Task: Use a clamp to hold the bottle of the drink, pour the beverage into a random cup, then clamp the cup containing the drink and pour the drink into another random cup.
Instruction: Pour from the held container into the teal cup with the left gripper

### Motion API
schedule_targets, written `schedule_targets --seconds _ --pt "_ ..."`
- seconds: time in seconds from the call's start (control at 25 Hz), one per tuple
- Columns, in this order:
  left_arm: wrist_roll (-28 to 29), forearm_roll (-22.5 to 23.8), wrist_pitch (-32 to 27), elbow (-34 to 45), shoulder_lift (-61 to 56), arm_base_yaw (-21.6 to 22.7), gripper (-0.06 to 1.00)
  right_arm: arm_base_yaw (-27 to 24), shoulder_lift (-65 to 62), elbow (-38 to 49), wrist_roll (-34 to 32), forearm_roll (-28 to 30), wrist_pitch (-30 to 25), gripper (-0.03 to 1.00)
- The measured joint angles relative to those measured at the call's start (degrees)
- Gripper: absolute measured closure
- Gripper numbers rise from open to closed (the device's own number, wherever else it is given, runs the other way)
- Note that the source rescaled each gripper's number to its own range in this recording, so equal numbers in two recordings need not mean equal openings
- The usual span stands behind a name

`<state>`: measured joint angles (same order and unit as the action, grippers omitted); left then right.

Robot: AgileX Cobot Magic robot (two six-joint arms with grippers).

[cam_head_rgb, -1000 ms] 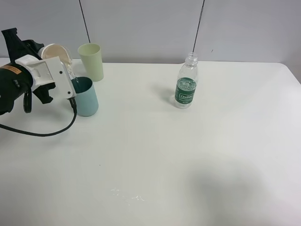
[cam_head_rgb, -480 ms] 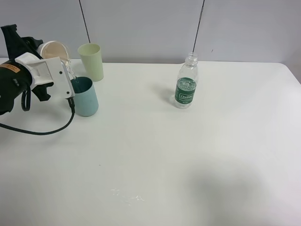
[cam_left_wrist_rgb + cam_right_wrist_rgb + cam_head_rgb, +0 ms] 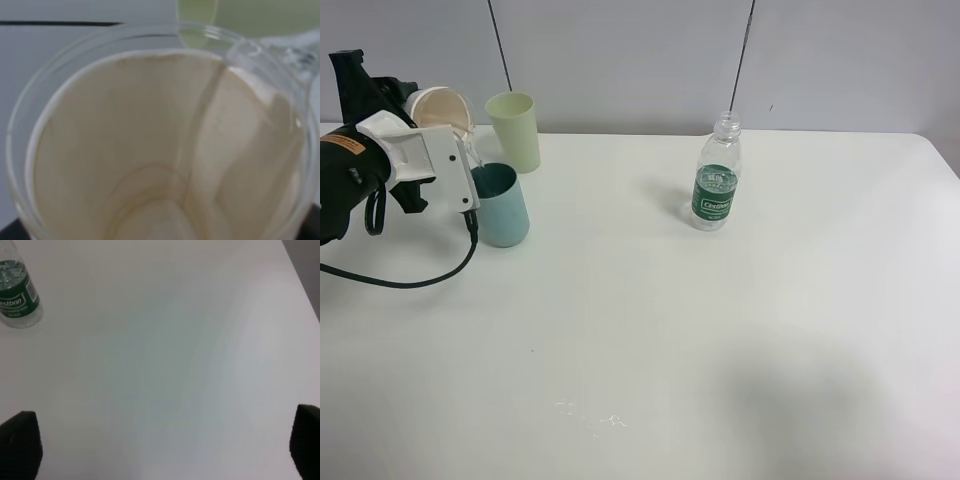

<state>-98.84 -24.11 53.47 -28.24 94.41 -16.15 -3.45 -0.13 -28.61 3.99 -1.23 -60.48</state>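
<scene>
My left gripper (image 3: 448, 125) is shut on a beige cup (image 3: 438, 106), tipped on its side above a teal cup (image 3: 502, 205) at the table's far left. A thin clear stream falls from the beige cup's rim into the teal one. In the left wrist view the beige cup's inside (image 3: 150, 150) fills the frame. A clear bottle (image 3: 717, 175) with a green label stands uncapped right of centre, also seen as the bottle (image 3: 17, 295) in the right wrist view. My right gripper (image 3: 160, 450) is open over bare table, with only its dark fingertips (image 3: 17, 440) showing.
A pale green cup (image 3: 515, 130) stands upright just behind the teal cup, seen as the green cup (image 3: 250, 15) past the beige rim. A black cable (image 3: 410, 280) loops on the table under the left arm. A few droplets (image 3: 590, 415) lie near the front.
The left gripper has risen slightly with the beige cup still tipped over the teal cup. The bottle and the other cups have not moved.
</scene>
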Motion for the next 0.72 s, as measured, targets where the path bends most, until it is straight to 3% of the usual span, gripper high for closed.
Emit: schedule_targets --seconds 0.72 --pt "-7.3 3.5 0.6 0.0 -0.1 0.0 0.91 0.0 0.0 0.0 0.0 0.0 0.0 -0.03"
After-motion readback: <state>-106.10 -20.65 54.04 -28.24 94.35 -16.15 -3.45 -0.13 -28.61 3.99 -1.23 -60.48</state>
